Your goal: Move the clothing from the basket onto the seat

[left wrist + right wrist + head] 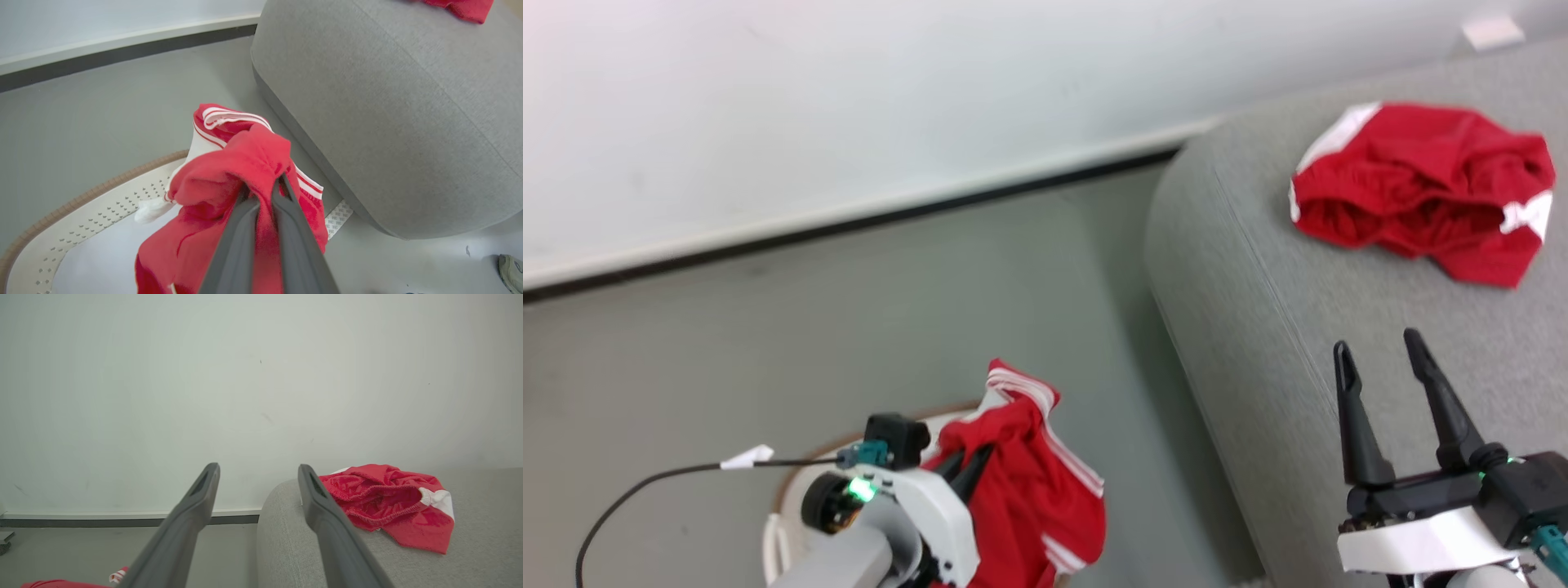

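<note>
Grips a red striped garment (1029, 490) with the left pincer (263, 184), fingers closed tight on a bunched fold. Holds it raised over the basket (102, 208), white-striped hem poking up past the fingertips, rest of the cloth hanging below. Places the basket on the grey floor (890, 286), just beside the rounded end of the seat (1258, 343). Holds the right pincer (1378, 347) spread wide and empty above the seat's front part. Shows a second red garment (1421, 188) with white trim, crumpled on the seat top, well apart from both pincers.
</note>
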You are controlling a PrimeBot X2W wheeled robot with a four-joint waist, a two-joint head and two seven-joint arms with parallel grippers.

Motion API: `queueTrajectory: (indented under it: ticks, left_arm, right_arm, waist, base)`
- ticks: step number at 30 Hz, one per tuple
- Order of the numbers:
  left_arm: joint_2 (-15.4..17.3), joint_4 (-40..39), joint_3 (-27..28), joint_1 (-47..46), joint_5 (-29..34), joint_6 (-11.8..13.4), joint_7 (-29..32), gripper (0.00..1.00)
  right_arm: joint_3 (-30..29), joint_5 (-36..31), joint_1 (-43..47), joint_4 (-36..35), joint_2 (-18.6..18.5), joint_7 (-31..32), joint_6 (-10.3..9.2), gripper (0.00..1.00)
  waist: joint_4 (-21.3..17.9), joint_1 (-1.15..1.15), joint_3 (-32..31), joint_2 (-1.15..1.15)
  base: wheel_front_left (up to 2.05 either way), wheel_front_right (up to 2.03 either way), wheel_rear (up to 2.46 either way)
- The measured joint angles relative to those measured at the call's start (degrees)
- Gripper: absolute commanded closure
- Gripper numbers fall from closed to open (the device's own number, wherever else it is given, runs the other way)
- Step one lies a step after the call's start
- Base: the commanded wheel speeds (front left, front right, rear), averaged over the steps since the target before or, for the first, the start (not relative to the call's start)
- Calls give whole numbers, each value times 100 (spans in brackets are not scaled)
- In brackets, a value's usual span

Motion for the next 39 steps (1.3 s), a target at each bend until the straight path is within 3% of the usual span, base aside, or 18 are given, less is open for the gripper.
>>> queueTrajectory:
  ticks: [8, 16, 28, 39]
  left_arm:
    - [105, -1212, 1012, 263, 728, 79, -13, 100]
    - [156, -2294, 1727, 267, 1233, 240, -14, 100]
    - [288, -3418, 1997, 46, 1440, 610, 74, 100]
    - [310, -3746, 1962, 65, 1413, 733, 224, 100]
  right_arm:
    - [137, 99, 287, 202, -5, 0, 0, 0]
    - [377, 268, 391, 267, -7, 0, 0, 0]
    - [805, 386, 408, 408, -3, 0, 0, 0]
    - [1265, 333, 316, 649, -54, 0, 1, 0]
  waist:
    - [466, -1, -766, 0]
    - [808, 0, -1139, 0]
    - [944, 0, -1320, 0]
    - [971, 1, -1379, 0]
  base:
    - [0, 0, 0]
    - [0, 0, 0]
    - [0, 0, 0]
    - [0, 0, 0]
